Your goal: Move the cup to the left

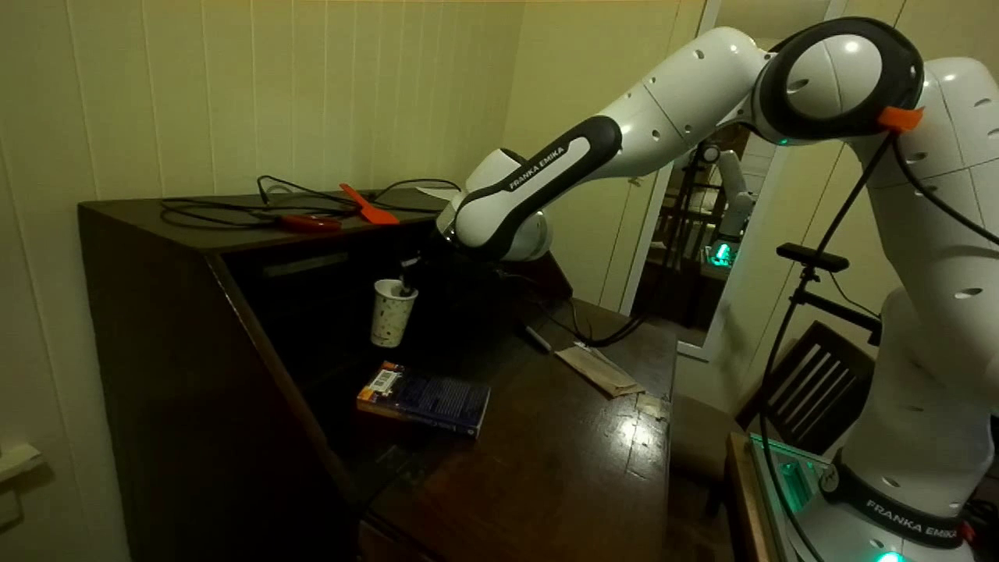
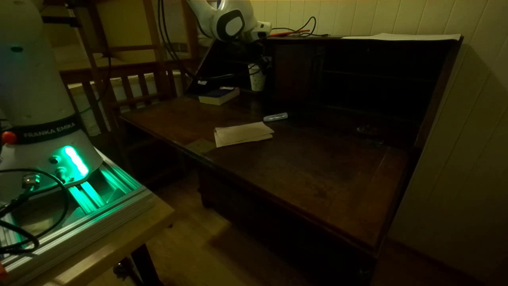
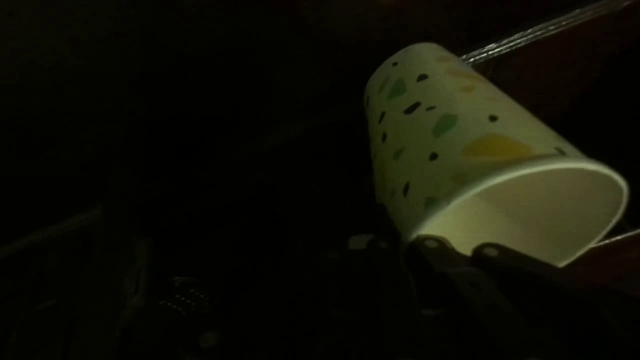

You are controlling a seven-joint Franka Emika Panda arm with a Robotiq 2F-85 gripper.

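Observation:
A pale cup (image 1: pixel 389 318) with green, yellow and black flecks hangs slightly tilted near the shelves at the back of the dark desk. Its base appears to be off the desk top in both exterior views, beyond the book, and the cup (image 2: pixel 257 80) also shows clearly there. In the wrist view my gripper (image 3: pixel 404 250) pinches the wall of the cup (image 3: pixel 430 120) at the rim. One finger is inside the mouth and the other, mostly lost in darkness, lies against the outside. The rim looks bent out of round.
A dark blue book (image 1: pixel 425 396) lies flat on the desk below the cup. Folded paper (image 2: pixel 244 134) and a whitish marker (image 2: pixel 275 117) rest farther along the desk. Cables and a red spatula (image 1: pixel 371 207) are on the hutch top. The dark shelf recess surrounds the wrist.

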